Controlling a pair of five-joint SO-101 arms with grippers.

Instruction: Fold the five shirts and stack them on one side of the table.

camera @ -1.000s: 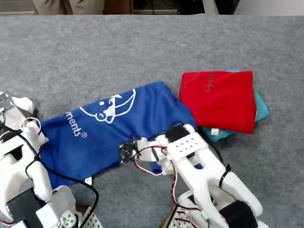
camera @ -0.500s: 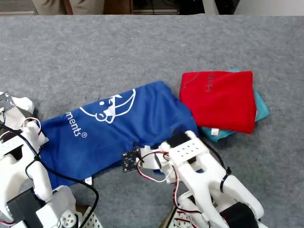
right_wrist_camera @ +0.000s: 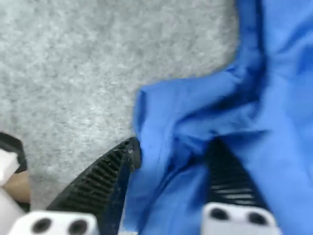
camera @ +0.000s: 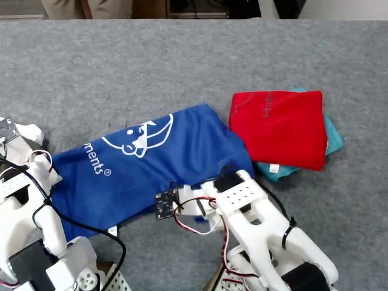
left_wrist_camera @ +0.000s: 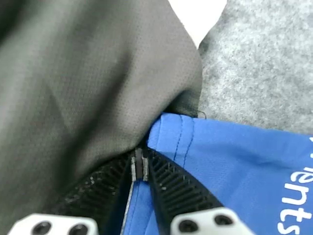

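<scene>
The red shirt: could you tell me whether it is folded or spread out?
Folded: the red shirt is a compact rectangle with no sleeves out, lying on top of a teal shirt.

Blue shirt (camera: 157, 160) partly folded, white print up, folded red shirt (camera: 280, 127) atop teal shirt (camera: 333, 138) beside it

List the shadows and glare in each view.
High view: even light and no glare, with only faint shadows at the edges of the blue shirt and the red shirt. Left wrist view: the dark grey fabric shades the blue shirt's hem where they meet. Right wrist view: dark creases in the blue shirt's folds by the right gripper; the table is evenly lit.
</scene>
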